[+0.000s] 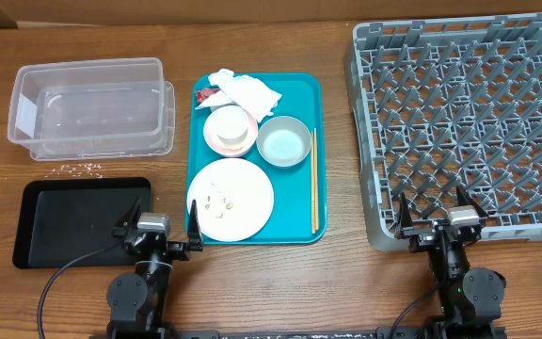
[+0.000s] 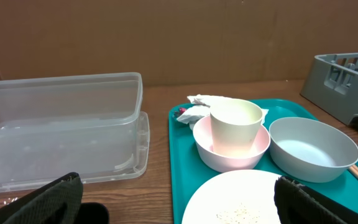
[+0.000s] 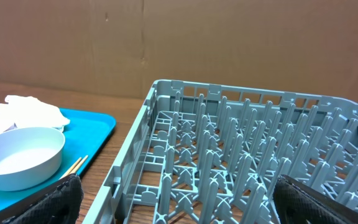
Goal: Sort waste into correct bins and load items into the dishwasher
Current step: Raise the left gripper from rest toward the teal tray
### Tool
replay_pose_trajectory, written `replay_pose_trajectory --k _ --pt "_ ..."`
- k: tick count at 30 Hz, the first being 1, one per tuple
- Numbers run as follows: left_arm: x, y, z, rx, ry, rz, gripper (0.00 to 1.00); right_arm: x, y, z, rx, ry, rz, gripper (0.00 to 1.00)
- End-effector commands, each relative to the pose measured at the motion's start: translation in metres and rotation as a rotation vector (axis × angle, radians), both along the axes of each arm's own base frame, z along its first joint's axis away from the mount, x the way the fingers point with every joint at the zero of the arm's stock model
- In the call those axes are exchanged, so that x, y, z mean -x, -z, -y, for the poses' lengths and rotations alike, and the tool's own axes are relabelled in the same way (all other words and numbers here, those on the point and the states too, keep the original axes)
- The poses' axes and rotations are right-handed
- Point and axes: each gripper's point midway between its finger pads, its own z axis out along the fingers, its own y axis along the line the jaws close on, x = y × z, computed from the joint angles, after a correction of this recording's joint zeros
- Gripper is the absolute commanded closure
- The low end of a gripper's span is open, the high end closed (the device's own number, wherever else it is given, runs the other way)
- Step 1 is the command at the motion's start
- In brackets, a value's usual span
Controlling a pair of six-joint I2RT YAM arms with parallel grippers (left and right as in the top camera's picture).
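Overhead: a teal tray [image 1: 294,234] sits mid-bench. On it, crumpled napkins [image 1: 247,91] lie at 12 o'clock with a red wrapper [image 1: 204,95] just beside them at 9. A white cup [image 1: 231,125] stands in the pink dish [image 1: 211,138], and the bowl [image 1: 283,141] is at 3 o'clock of that. The white plate [image 1: 243,202], flecked with rice grains [image 1: 222,200], fills the 7 o'clock corner. Chopsticks [image 1: 313,179] lie along the 3 o'clock edge. The clear tub [image 1: 87,64] is at 10 o'clock of the tray and the black tray [image 1: 73,221] at 8. The dish rack [image 1: 363,188] stands at 3. The left tool [image 1: 157,226] and right tool [image 1: 443,224] are both spread wide and hold nothing.

Left wrist: dark fingers [image 2: 48,202] stand far apart low in the frame. The tub is at 10 o'clock, and the cup in its dish is ahead.

Right wrist: fingers [image 3: 319,202] are wide. The rack fills 12 to 3, and the bowl is at 9.
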Motion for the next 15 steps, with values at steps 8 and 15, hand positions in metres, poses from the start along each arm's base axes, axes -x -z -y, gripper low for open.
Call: replay_pose_trajectory --k 8,15 --pt "0.005 -0.016 0.030 0.172 0.169 0.041 0.00 0.000 0.002 0.002 -0.001 0.008 0.004 0.00" --pt "0.026 -0.046 0.076 0.535 0.464 0.023 0.00 0.000 0.002 0.002 -0.001 0.008 0.004 0.00"
